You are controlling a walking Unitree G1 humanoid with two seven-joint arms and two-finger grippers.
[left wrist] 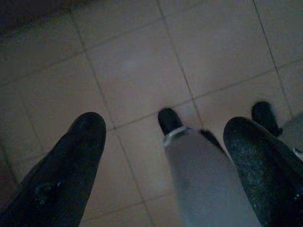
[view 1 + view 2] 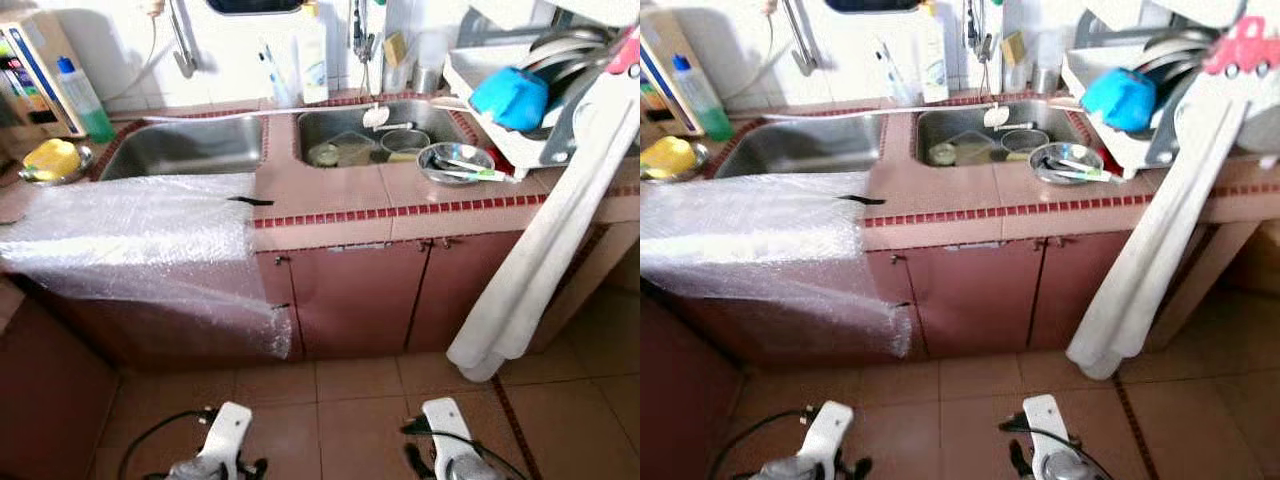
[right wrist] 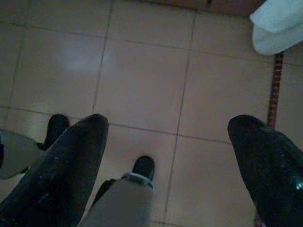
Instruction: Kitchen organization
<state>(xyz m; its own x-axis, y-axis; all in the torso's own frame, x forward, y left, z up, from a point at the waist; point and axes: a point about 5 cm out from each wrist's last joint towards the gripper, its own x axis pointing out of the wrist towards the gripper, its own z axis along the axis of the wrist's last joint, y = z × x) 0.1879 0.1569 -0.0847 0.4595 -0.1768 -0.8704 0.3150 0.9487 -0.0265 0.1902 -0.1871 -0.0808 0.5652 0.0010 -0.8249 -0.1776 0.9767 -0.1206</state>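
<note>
At about 10 o'clock in the head view, a green bottle with a blue cap stands at the back of the pink tiled counter, and a yellow object lies in a small metal dish just in front of it. A sheet of bubble wrap covers the counter's left part and hangs down over the cabinet front. Behind it is the left sink, which looks bare. At 12 o'clock the right sink holds several bowls and a ladle. Just beside it, at 1 o'clock, a metal bowl with utensils stands on the counter. At 2 o'clock a dish rack carries a blue bowl and plates, and a white cloth hangs from there down to the floor.

Both arms hang low, at 7 and 5 o'clock. The left gripper points at the tiled floor, its fingers spread wide and holding nothing. The right gripper is the same, wide and free.
</note>
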